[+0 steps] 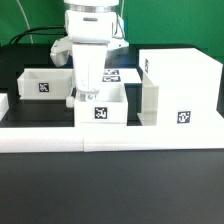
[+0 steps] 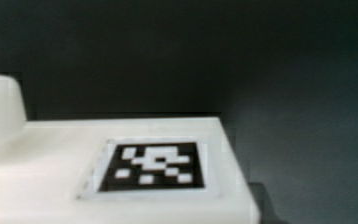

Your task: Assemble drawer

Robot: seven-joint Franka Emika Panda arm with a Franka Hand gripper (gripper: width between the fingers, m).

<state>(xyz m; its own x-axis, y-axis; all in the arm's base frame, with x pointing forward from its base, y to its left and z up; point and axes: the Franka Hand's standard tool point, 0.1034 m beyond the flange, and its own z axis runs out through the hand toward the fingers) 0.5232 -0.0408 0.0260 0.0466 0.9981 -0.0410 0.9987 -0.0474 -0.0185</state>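
Black table (image 1: pixel 100 192); drawer box (image 1: pixel 116 110) bears black-and-white tags (image 1: pixel 101 113).

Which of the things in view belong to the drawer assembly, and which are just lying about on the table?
Belong to the job: large white cabinet; small drawer box under the arm; second drawer box on the exterior view's left.

Just lying about: marker board behind the arm; long white rail along the front.

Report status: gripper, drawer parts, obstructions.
Gripper low over middle drawer box, at its wall on exterior view's left; jaws unclear. Drawer case to exterior view's right, second box to exterior view's left. No blocker seen.
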